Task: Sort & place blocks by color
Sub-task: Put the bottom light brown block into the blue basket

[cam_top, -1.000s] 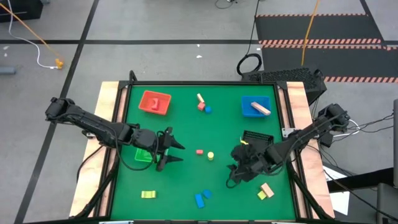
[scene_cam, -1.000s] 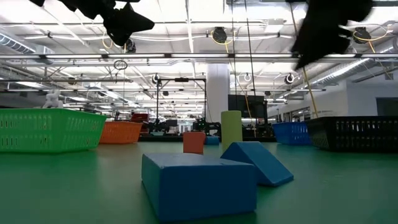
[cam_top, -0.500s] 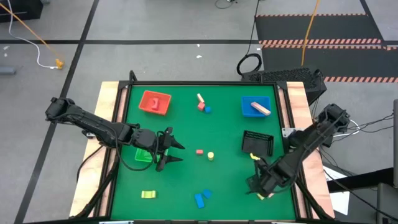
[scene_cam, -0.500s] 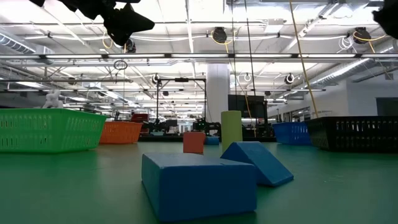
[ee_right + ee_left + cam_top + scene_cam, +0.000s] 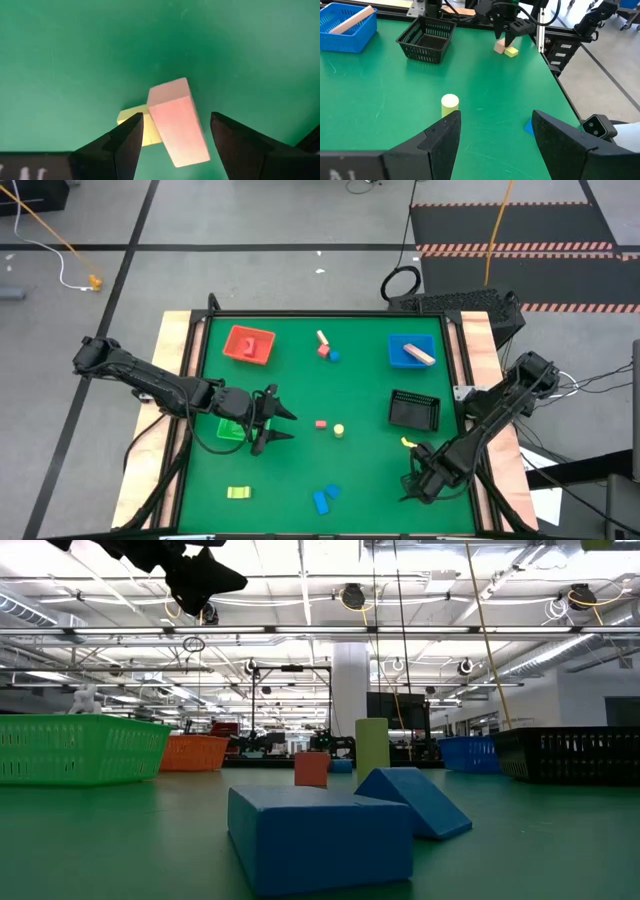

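Where the pink block (image 5: 176, 121) lies, right hand (image 5: 172, 131) spread wide directly above.

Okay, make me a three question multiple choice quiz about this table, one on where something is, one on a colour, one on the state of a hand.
1. Where is the tan bar?
A. in the blue tray
B. in the black basket
C. in the red tray

2. What colour is the cylinder near the table's middle?
A. blue
B. yellow
C. red

3. What state is the right hand in?
A. shut on the pink block
B. open over the pink block
C. out of sight

Answers:
1. A: the high view shows the bar lying across the blue tray.
2. B: it shows yellow from above and in the left wrist view.
3. B: the right wrist view shows both fingers spread apart, with the block and a yellow block on the table beneath them.
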You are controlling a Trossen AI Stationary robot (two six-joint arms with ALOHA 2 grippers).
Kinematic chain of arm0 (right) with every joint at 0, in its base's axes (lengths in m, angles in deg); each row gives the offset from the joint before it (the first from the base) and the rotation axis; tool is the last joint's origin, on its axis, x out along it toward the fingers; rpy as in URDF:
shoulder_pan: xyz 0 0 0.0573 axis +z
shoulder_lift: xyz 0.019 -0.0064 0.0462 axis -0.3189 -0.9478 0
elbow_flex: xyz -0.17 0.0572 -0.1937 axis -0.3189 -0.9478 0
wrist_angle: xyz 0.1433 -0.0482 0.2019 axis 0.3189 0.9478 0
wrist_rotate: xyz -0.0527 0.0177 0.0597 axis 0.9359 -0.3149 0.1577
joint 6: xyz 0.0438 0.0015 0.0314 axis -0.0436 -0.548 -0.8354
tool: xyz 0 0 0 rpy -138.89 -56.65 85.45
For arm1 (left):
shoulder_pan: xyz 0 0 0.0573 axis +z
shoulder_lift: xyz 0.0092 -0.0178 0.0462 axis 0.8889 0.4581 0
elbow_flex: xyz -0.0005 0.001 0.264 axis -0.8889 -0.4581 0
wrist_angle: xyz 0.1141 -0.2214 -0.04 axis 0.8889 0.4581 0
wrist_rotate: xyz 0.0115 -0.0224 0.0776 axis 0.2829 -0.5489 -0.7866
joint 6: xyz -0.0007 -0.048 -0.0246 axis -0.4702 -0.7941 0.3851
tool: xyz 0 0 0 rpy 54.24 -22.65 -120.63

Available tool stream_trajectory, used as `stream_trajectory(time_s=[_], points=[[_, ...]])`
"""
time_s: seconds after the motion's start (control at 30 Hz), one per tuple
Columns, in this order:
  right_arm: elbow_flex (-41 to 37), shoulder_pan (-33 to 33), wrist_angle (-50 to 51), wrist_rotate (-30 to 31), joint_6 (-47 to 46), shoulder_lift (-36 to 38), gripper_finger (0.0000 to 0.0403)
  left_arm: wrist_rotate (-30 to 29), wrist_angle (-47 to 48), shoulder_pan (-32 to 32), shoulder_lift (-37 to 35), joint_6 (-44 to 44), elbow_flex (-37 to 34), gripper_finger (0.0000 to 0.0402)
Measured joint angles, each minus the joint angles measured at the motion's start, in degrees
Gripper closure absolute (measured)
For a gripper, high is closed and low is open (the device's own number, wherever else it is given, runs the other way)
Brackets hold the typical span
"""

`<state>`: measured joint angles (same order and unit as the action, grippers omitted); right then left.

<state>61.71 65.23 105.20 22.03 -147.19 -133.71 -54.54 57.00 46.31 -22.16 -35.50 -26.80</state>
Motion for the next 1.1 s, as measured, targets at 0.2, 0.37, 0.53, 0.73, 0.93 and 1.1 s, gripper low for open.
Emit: stream_trajectory(time_s=[0.2, 0.37, 0.53, 0.73, 0.93, 1.1], points=[[-0.5, 0.0, -0.1, 1.3, 0.8, 0.0, 0.0181, 0.0, 0.0, 0.0, 0.0, -0.2, 0.0, 0.0158], [-4.2, 0.0, -2.6, -0.4, 0.8, 0.0, 0.0181, 0.0, 0.5, -0.3, 0.0, -0.9, 0.0, 0.0158], [-6.6, 0.0, -5.9, -0.6, 1.9, 0.0, 0.0211, 0.0, 2.0, -1.1, 0.0, -1.0, 0.0, 0.0158], [-7.1, 0.0, -6.5, -2.3, 4.6, 0.2, 0.029, 0.0, 2.1, -1.4, 0.0, -3.0, 0.0, 0.0158], [-6.8, -0.8, -8.3, -1.2, 6.0, 4.6, 0.029, 0.0, 1.7, -1.3, 0.0, -5.6, 0.0, 0.0158], [-6.8, -1.8, -7.6, 7.2, 6.5, 10.8, 0.029, 0.0, 0.4, -1.3, 0.0, -5.6, 0.0, 0.0158]])
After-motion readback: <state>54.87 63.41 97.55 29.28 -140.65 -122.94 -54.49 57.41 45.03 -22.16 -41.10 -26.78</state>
